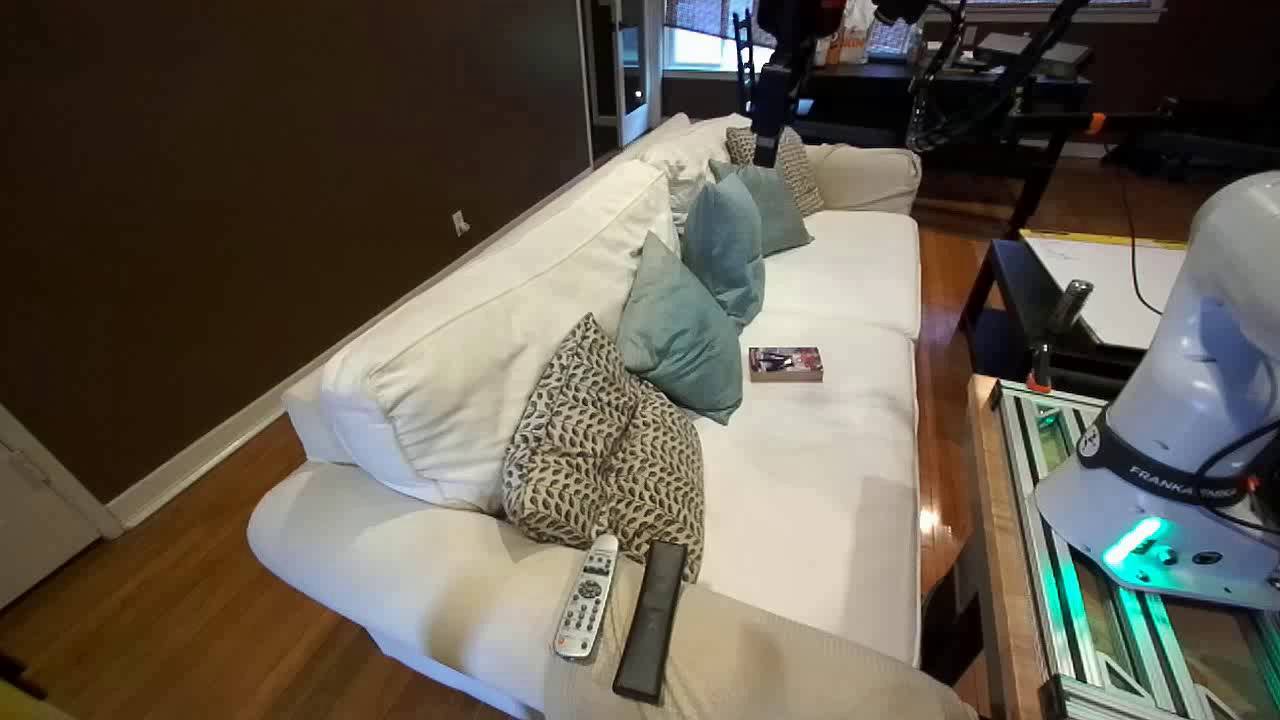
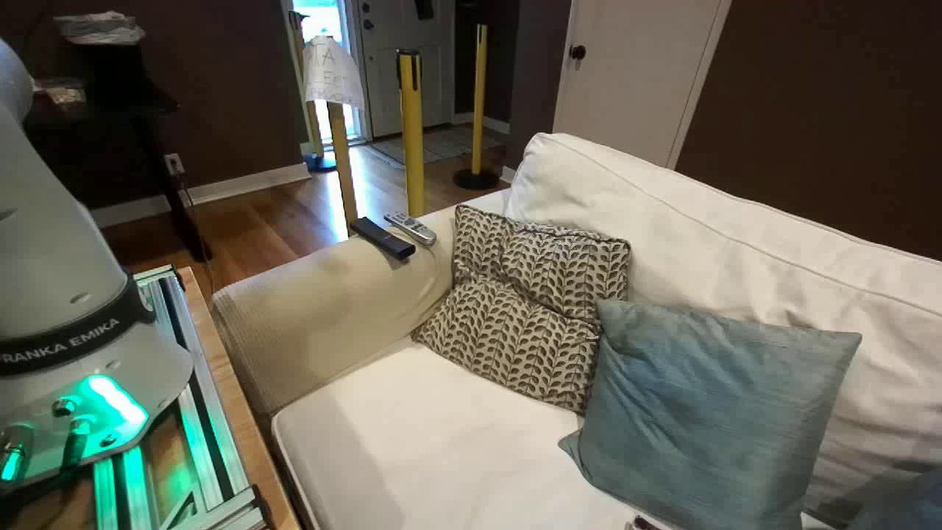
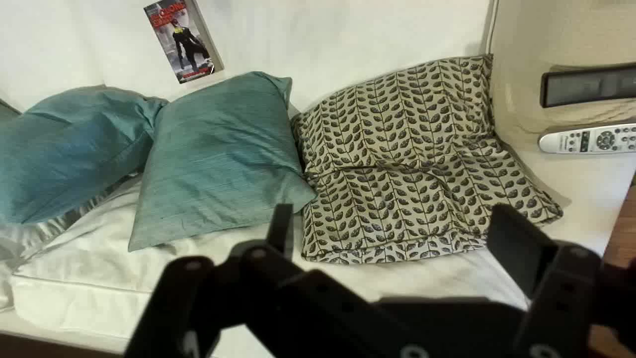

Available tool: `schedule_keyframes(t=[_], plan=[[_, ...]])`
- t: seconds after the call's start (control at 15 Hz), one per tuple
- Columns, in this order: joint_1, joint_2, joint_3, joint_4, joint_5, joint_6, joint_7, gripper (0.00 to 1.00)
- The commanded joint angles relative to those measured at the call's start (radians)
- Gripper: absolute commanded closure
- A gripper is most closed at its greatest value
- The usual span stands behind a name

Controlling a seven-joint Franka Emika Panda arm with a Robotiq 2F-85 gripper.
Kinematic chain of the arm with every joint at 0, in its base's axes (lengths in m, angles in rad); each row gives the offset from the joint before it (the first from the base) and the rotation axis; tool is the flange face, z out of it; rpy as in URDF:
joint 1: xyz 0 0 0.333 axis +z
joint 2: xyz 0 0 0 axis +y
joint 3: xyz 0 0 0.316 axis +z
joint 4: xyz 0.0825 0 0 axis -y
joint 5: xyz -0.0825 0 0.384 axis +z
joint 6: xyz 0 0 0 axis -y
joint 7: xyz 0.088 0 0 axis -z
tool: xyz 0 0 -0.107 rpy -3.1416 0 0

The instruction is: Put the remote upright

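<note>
Black remote: long bar, lying flat on the sofa arm, near the leaf-print pillow.
Silver remote: face up on that arm, just beside the black remote, also near the leaf-print pillow.
Teal pillow: against the leaf-print pillow.
Paperback: on the sofa seat, apart from the leaf-print pillow.
Hand: fingers spread wide, framing the leaf-print pillow in the wrist view; height above it hard to judge.
</note>
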Motion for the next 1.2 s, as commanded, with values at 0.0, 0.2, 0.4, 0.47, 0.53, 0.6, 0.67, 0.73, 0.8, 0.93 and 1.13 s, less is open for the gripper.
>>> schedule_keyframes(t=[0.0,0.2,0.4,0.47,0.53,0.6,0.67,0.73,0.8,0.93,1.13], plan=[[0.017,0.001,-0.014,0.002,-0.007,-0.003,0.006,0.0],[0.026,0.012,-0.006,0.015,-0.023,0.01,-0.016,0.0],[0.077,0.057,0.026,0.066,-0.063,0.041,-0.102,0.0],[0.098,0.074,0.037,0.08,-0.063,0.053,-0.123,0.0],[0.122,0.091,0.047,0.086,-0.051,0.075,-0.144,0.0],[0.146,0.105,0.054,0.09,-0.036,0.102,-0.168,0.0],[0.169,0.12,0.06,0.098,-0.024,0.123,-0.193,0.0],[0.192,0.134,0.066,0.092,-0.013,0.162,-0.215,0.0],[0.212,0.149,0.07,0.093,-0.004,0.192,-0.242,0.0],[0.251,0.177,0.078,0.08,0.013,0.257,-0.301,0.0],[0.3,0.213,0.096,0.064,0.029,0.324,-0.397,0.0]])
